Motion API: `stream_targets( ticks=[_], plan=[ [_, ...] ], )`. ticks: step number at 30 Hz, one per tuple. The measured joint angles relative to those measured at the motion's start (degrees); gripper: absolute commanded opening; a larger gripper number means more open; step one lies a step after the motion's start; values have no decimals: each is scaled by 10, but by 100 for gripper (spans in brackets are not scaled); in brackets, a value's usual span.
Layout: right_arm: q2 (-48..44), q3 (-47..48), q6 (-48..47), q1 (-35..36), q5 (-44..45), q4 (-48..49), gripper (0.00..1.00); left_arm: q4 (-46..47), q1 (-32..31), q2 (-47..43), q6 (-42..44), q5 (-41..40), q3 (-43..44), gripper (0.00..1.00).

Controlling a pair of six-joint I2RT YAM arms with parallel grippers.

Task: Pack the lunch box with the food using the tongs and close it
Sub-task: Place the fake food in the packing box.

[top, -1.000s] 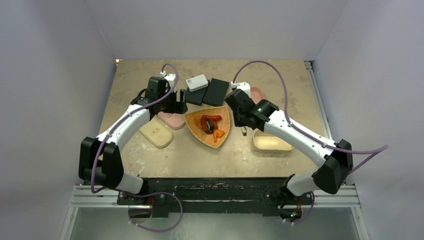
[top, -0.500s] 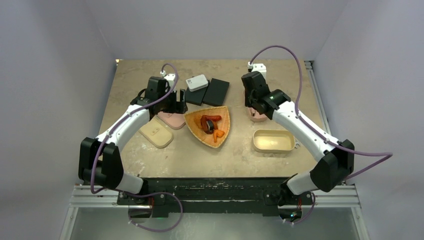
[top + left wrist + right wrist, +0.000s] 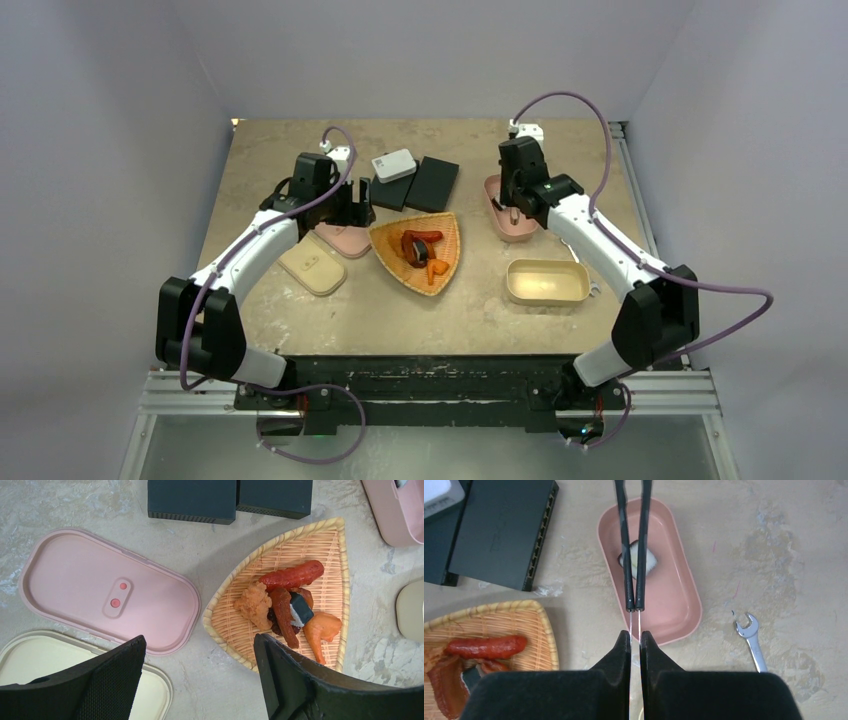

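Ahead, tongs pinched in the right hand overhang the pink box.

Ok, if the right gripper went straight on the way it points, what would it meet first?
Probably the dark-and-white food piece in the open pink oval box: the right gripper, shut on the slim black-and-silver tongs, points straight at it. Its height above is unclear.
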Motion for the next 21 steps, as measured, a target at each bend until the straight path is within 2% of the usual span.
stream_targets(
  ticks=[14,21],
  plan=[
    [9,-32,-7,-19,-50,22,0,0,0,0,0,3,0,79],
    [-15,-55,-21,2,-92,25,0,0,0,0,0,3,0,79]
  ],
)
